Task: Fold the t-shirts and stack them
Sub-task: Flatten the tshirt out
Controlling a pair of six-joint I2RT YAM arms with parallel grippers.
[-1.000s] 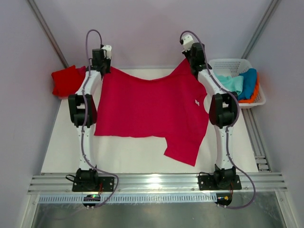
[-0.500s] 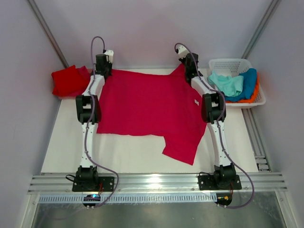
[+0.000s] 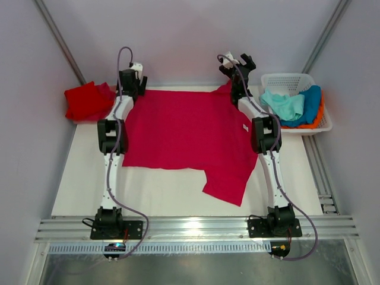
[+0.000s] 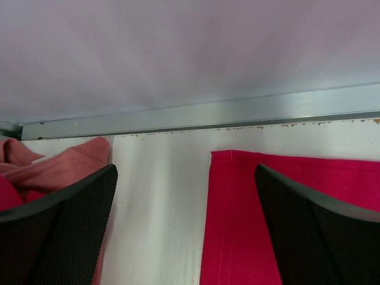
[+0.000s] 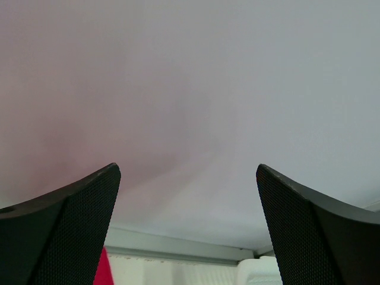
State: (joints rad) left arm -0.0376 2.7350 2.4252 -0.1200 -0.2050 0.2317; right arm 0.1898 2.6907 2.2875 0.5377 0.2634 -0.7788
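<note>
A crimson-pink t-shirt (image 3: 184,133) lies spread flat on the white table (image 3: 160,190), one sleeve trailing toward the front right. Its far left corner (image 4: 237,208) rests on the table under my left gripper (image 4: 185,169), which stands wide open with nothing in it. That gripper (image 3: 132,76) hovers at the shirt's far left corner. My right gripper (image 3: 236,63) is lifted above the far right corner, also open and empty (image 5: 187,167), facing the back wall. A folded red t-shirt (image 3: 86,100) sits at the far left, with its edge (image 4: 53,169) beside my left finger.
A white lattice basket (image 3: 279,78) at the far right holds mint-green (image 3: 284,104), blue (image 3: 310,102) and orange (image 3: 319,116) t-shirts. A metal rail (image 4: 202,116) runs along the back wall. Both arms stretch along the spread shirt's sides.
Both grippers have gone from shut on the shirt's far corners to wide open. The corners dropped and the shirt now lies flat. The right gripper sank a little.
</note>
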